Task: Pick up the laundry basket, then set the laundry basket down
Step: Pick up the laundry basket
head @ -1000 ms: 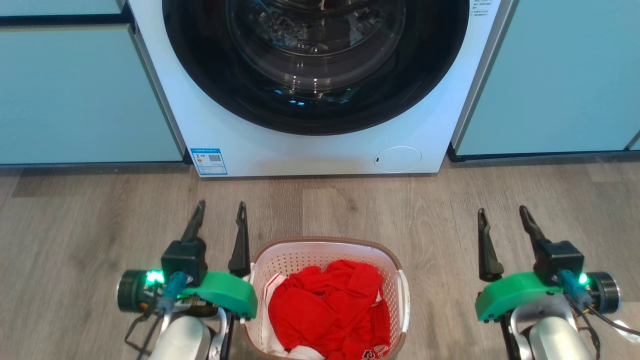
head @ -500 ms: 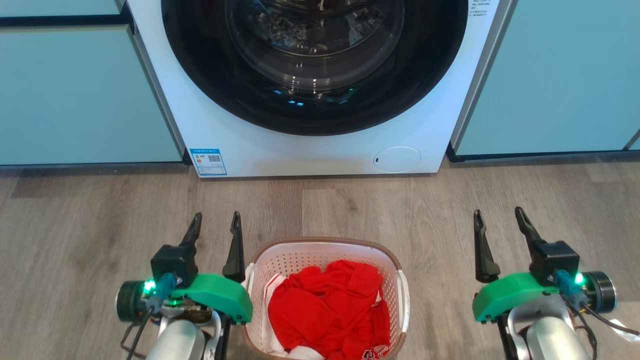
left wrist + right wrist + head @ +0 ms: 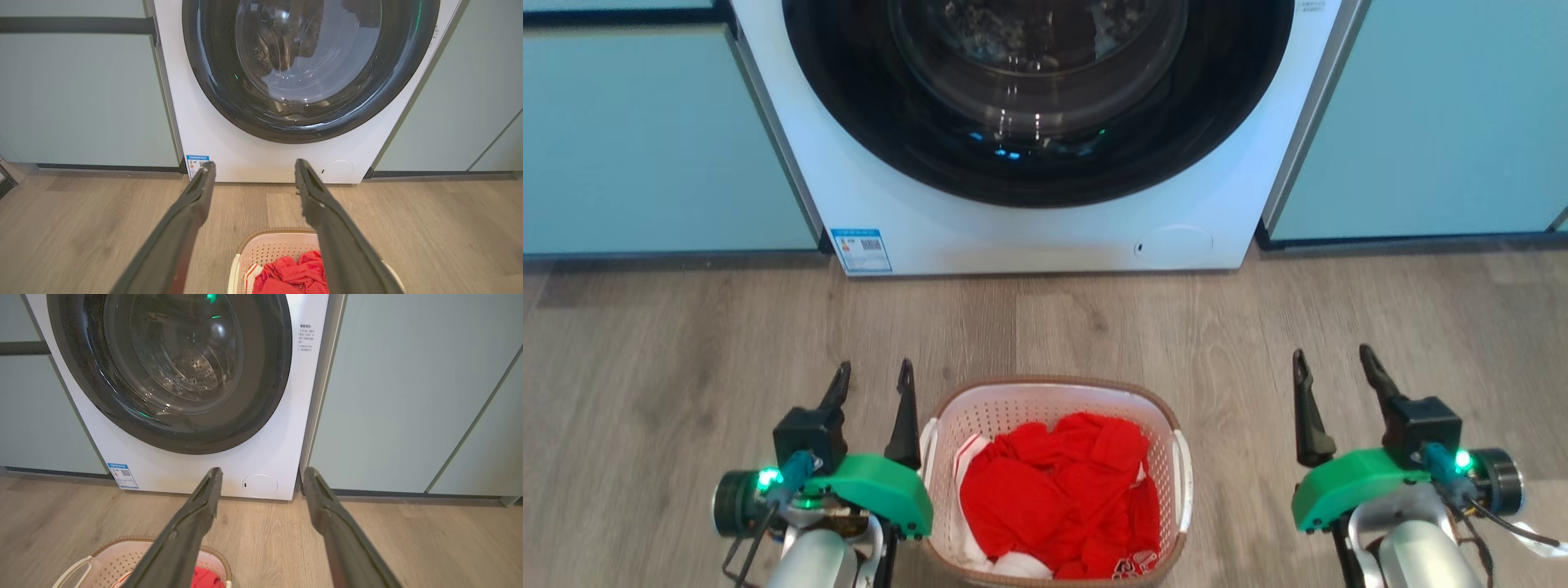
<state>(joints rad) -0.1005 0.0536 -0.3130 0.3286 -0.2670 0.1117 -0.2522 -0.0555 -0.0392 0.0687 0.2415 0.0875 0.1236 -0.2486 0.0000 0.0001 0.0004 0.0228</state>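
Head view: I note the laundry basket [image 3: 1045, 384] standing on the wood floor [image 3: 686, 343] before the washing machine [image 3: 1013, 237], with red clothes [image 3: 1054, 490] inside. The left gripper [image 3: 874, 367] is just beside its left handle, fingers apart. The right gripper [image 3: 1330, 353] is well apart from it, fingers apart.
Left wrist view: fingers spread, basket low between them.
Right wrist view: fingers spread, basket at lower left.

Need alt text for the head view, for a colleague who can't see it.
A white basket of red clothes sits on the wood floor before a washer, between the robot's left hand and right hand, both open.
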